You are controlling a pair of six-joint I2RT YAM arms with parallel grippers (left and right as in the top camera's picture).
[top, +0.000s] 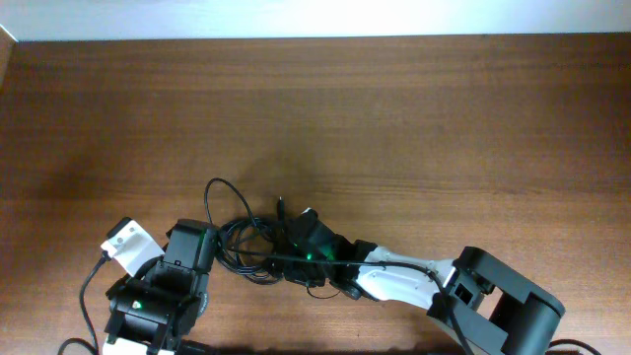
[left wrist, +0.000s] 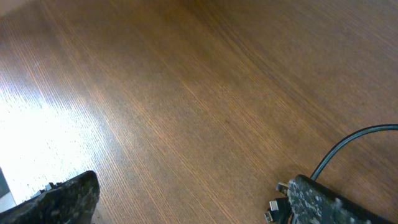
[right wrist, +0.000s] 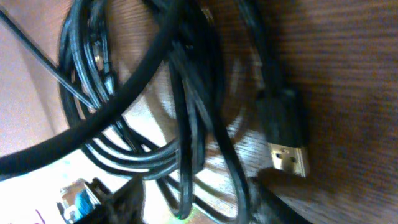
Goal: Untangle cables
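Overhead, we saw the thin black tangled cables [top: 246, 245] bunched on the brown wooden desk [top: 394, 118] between the left fingers [left wrist: 68, 196] and right fingers [top: 312, 237]. Only the right wrist cam caught a gold USB plug [right wrist: 289, 158]. The left ones were spread, empty. Loops hid the right ones, so we couldn't tell their grip.

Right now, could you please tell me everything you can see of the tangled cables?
The cables are thin, black, rubbery-looking cords coiled into one overlapping tangle lying on the wooden table. One loop arcs out toward the upper left of the overhead view. Up close, strands cross over the coils, and a USB plug with a gold-toned metal tip lies beside them. The right pincer sits at the bundle's right edge; contact is unclear.
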